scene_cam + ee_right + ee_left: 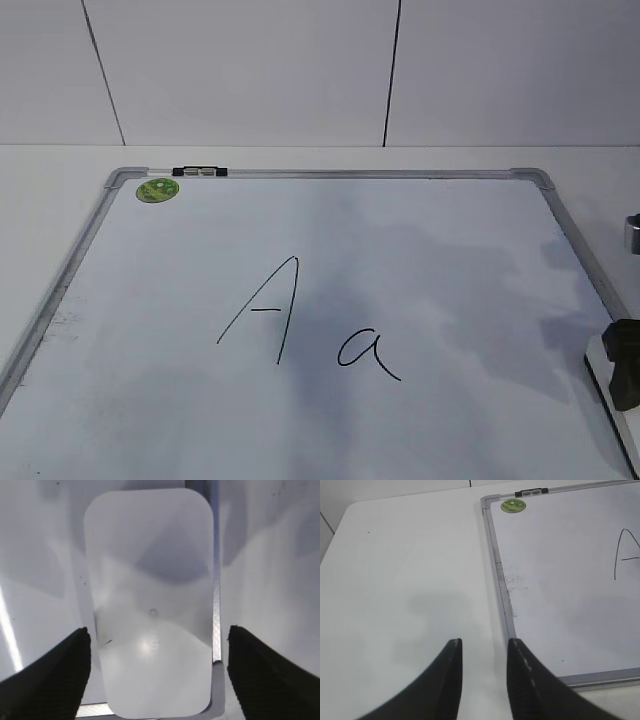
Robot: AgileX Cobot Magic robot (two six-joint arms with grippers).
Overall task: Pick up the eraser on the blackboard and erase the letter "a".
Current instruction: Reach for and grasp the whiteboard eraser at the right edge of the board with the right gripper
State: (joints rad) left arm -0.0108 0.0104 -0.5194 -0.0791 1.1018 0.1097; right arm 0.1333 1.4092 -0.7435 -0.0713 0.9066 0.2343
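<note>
Between the wide-open, empty right pincer (155, 672) fingers, eraser (150, 600), long axis along the blackboard (40, 580) frame.

The support surface is a white table (405, 580) with a matte, unmarked top. One item lies flat on it — the blackboard (130, 400), a white dry-erase board in a silver-grey metal frame with rounded grey corner pieces. In the exterior view the board covers most of the visible tabletop — bare table shows along the far edge and at both sides.
</note>
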